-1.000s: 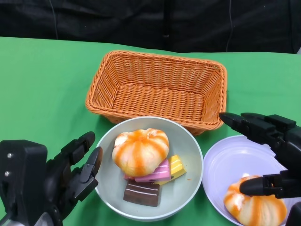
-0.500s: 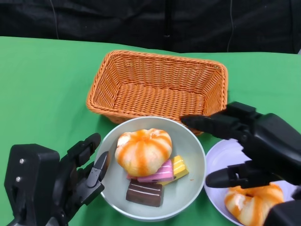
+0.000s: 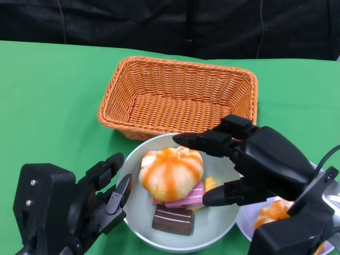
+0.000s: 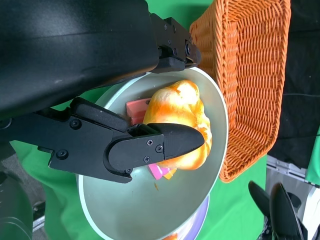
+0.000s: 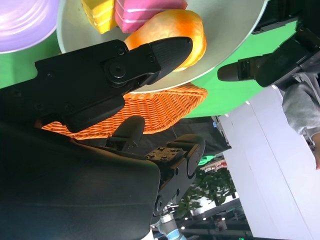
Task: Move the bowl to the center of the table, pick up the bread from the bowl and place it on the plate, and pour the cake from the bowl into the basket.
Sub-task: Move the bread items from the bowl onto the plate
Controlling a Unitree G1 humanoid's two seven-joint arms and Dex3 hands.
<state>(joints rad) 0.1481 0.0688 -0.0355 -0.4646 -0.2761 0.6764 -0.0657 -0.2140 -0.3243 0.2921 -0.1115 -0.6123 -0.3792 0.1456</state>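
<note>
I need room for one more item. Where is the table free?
Bare green cloth lies left of the basket, and a smaller patch right of it. The basket is empty. Near the bowl it is crowded: both hands and the plate.

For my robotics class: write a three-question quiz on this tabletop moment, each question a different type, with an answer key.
1. True or false: the basket already holds a cake piece.
2. Multiple choice: the bread in the bowl lies (A) on top of the cake pieces, (B) under them, (C) outside the bowl.
3. Fill in: the right hand hovers over the ____ with fingers spread.

Key: 1 false, the basket is empty. 2 A. 3 bowl; the left hand is at the bowl's rim, and another bread sits on the plate.
</note>
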